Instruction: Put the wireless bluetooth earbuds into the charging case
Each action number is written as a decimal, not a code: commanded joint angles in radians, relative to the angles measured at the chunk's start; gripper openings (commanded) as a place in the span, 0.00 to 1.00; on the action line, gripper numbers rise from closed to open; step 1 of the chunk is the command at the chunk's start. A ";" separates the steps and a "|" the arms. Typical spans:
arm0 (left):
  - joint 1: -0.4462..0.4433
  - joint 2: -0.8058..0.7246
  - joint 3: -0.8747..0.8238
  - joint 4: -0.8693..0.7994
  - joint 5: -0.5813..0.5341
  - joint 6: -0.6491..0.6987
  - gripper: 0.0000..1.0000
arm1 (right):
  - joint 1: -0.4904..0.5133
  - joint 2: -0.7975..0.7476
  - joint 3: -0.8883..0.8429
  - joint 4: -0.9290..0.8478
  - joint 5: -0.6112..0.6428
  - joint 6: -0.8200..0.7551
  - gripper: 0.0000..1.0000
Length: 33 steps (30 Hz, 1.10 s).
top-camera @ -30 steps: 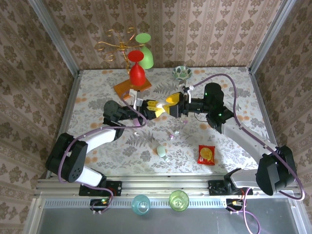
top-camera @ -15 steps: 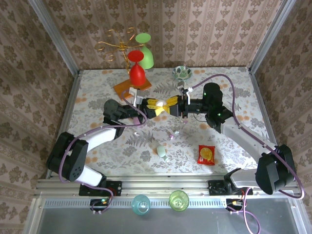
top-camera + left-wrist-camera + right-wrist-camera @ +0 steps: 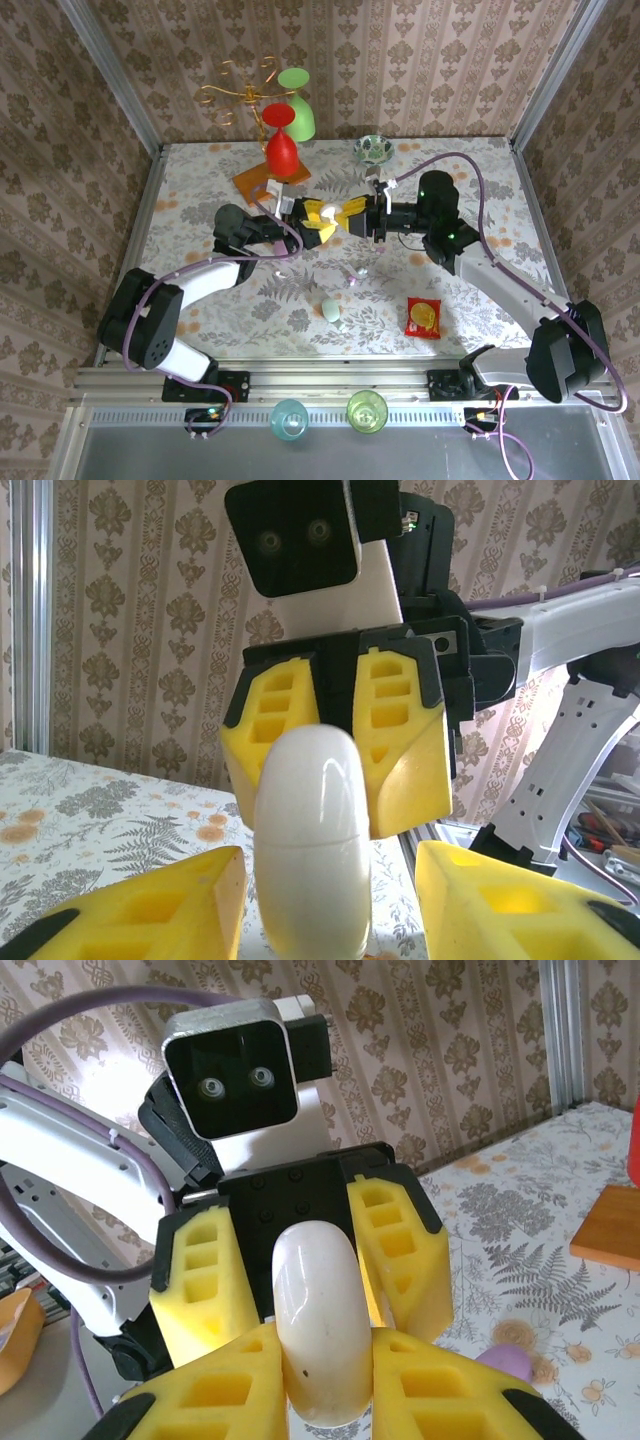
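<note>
Left gripper (image 3: 328, 910): partly open. Its yellow fingers (image 3: 150, 915) flank the white charging case (image 3: 310, 840). There is a clear gap on one side. The other finger is just beside the case, and I cannot tell whether it touches.
Right gripper (image 3: 322, 1385): closed on the charging case, both yellow pads tight against its sides. The case stands on edge between them.
Meeting place: above the table (image 3: 190, 200), beyond the red snack packet (image 3: 423, 317) and to its left, with the two grippers tip to tip.
Lilac earbud (image 3: 352, 282): lies on the table, left of the packet and slightly farther back, outside the case.
Pale mint piece (image 3: 331, 310): on the table, farther left of the packet. Whether it is a bud or a case, I cannot tell.
</note>
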 commanded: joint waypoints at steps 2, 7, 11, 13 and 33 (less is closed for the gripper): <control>-0.001 -0.001 0.027 0.038 0.011 -0.020 0.33 | 0.005 -0.023 -0.008 0.007 0.009 -0.016 0.20; -0.001 -0.013 0.030 0.038 0.007 -0.020 0.37 | 0.019 -0.013 0.005 -0.041 -0.005 -0.049 0.20; -0.003 -0.012 0.031 0.038 0.015 -0.020 0.26 | 0.024 -0.009 0.010 -0.053 -0.004 -0.059 0.20; -0.005 -0.011 0.031 0.038 0.020 -0.020 0.20 | 0.024 -0.008 0.013 -0.056 -0.004 -0.059 0.20; -0.012 -0.018 0.015 0.038 0.050 0.002 0.00 | -0.026 0.022 0.029 0.031 0.150 0.171 0.58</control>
